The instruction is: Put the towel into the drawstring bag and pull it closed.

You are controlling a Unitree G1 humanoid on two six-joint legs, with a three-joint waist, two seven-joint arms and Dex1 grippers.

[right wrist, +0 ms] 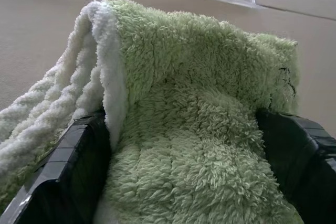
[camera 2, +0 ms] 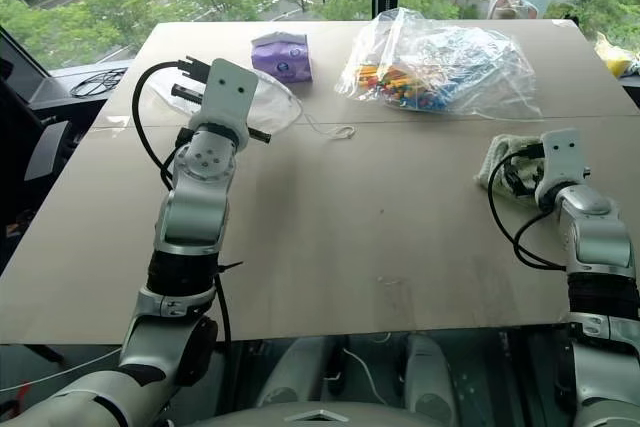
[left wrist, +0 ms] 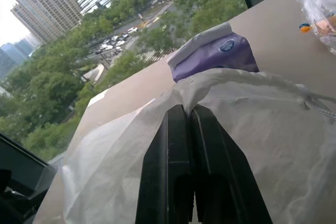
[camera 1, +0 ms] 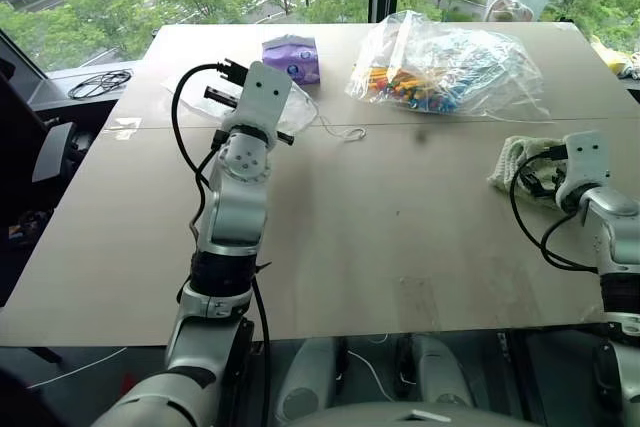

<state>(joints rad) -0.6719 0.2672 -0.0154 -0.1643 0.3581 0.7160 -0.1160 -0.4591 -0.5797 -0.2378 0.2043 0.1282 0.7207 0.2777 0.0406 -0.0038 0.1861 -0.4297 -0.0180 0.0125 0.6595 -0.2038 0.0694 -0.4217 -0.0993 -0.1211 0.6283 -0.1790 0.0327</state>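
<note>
— Start at the left gripper (left wrist: 190,129): what are those two black fingers doing?

— Pressed tight together, pinching the rim of the thin white translucent fabric drawstring bag (left wrist: 252,129) near its gathered mouth. The bag hangs from them above the pale wooden table (camera 1: 380,237), its white cord (camera 1: 340,132) trailing down onto the tabletop. Just behind it sits a purple tissue pack (camera 1: 291,57).

— And the right gripper (right wrist: 184,145)?

— Spread wide, one finger on each side of the small pale green ribbed terry towel (right wrist: 194,103). The towel lies between the fingers at the table's right edge, well apart from the bag. I wouldn't call it held yet.

— So which step is this?

— I'd say picking up: bag lifted, towel about to be taken. Next the right fingers need to close on the towel, then carry it across past the large clear plastic bag of colourful items (camera 1: 450,67) to the bag's mouth, which looks barely opened with only one side pinched.
</note>
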